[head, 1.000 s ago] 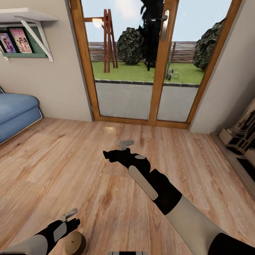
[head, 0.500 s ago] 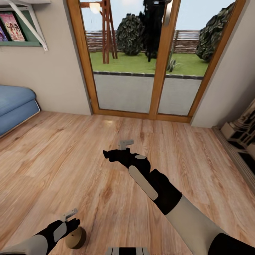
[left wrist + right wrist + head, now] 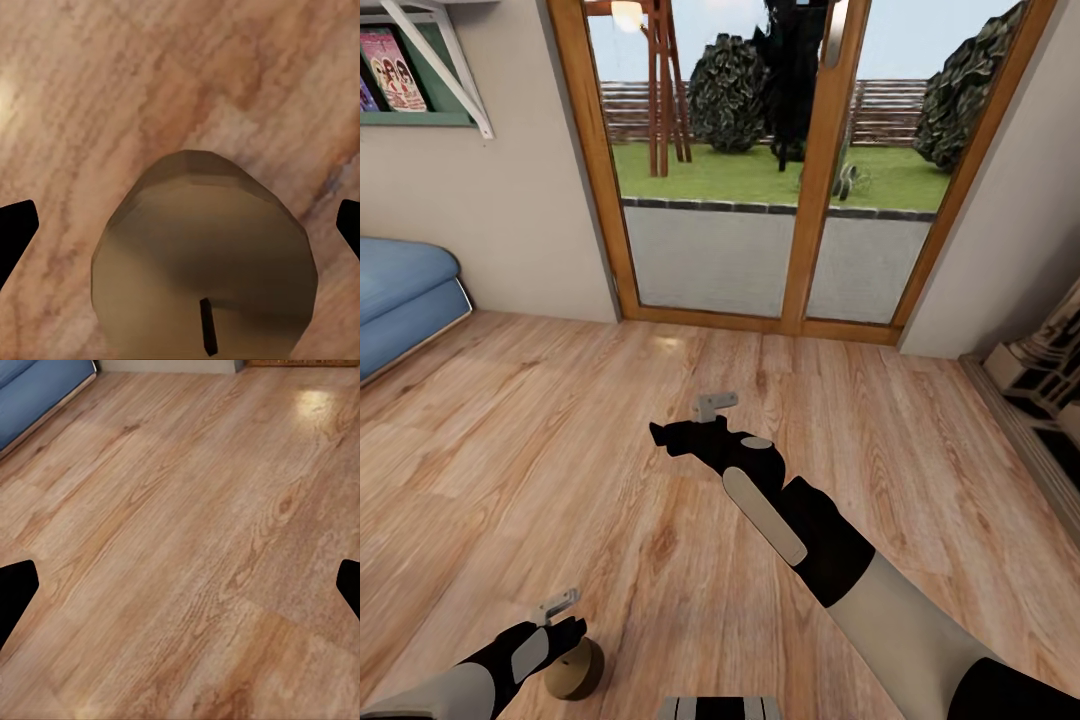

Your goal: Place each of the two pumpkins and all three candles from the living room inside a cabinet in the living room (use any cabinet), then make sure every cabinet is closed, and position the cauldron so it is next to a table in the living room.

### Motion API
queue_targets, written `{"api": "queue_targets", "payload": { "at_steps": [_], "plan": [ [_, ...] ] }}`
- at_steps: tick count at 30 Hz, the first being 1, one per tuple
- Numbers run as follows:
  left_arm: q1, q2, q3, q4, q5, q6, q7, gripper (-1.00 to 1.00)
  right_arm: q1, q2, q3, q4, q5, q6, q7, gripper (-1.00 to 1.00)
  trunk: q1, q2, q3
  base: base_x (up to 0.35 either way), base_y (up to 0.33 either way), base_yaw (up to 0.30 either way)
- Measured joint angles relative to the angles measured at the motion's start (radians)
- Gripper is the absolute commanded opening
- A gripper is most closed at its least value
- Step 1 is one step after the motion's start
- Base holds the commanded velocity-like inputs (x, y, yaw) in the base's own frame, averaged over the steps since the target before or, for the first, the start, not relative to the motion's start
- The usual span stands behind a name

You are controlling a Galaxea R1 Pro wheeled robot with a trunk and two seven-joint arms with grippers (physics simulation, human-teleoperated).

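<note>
A wide wooden floor (image 3: 560, 480) runs ahead of both grippers to a timber-framed glass door (image 3: 800, 170) giving onto a lawn and fence. Well to the left gripper's far left sits a blue sofa (image 3: 400, 300), with a wall shelf (image 3: 420, 70) of picture books above it; beyond the right gripper's right side, pale blocky objects stand against the wall, too cropped to identify. The right arm (image 3: 810, 540) reaches forward over bare boards, and the right gripper (image 3: 660, 435) hangs above them with its fingers spread wide and nothing between them, as its wrist camera confirms. Low at the near left, the left gripper (image 3: 570, 635) hovers directly over a short tan candle (image 3: 572, 668) standing upright on the floor; in the left wrist view the candle (image 3: 202, 262), dark wick showing, lies between the parted fingertips, which appear released and apart from its sides.
</note>
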Motion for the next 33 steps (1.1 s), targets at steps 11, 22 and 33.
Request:
{"api": "queue_targets", "payload": {
  "at_steps": [11, 22, 33],
  "plan": [
    [0.000, -0.001, -0.002, 0.000, 0.000, -0.001, 0.000, 1.00, 0.000, 0.000, 0.000, 0.000, 0.000, -0.001, 0.000, 1.00, 0.002, -0.001, -0.015, 0.000, 0.000, 0.000],
    [0.000, -0.024, -0.015, 0.000, -0.002, -0.001, 0.000, 1.00, 0.000, 0.000, 0.001, 0.000, 0.000, -0.001, 0.000, 1.00, 0.002, -0.001, -0.015, 0.000, 0.000, 0.000],
    [0.000, -0.024, -0.015, 0.000, -0.003, -0.001, 0.001, 1.00, 0.000, 0.000, 0.002, 0.000, 0.001, -0.001, 0.000, 1.00, 0.004, -0.002, -0.035, 0.000, 0.000, 0.000]
  ]
}}
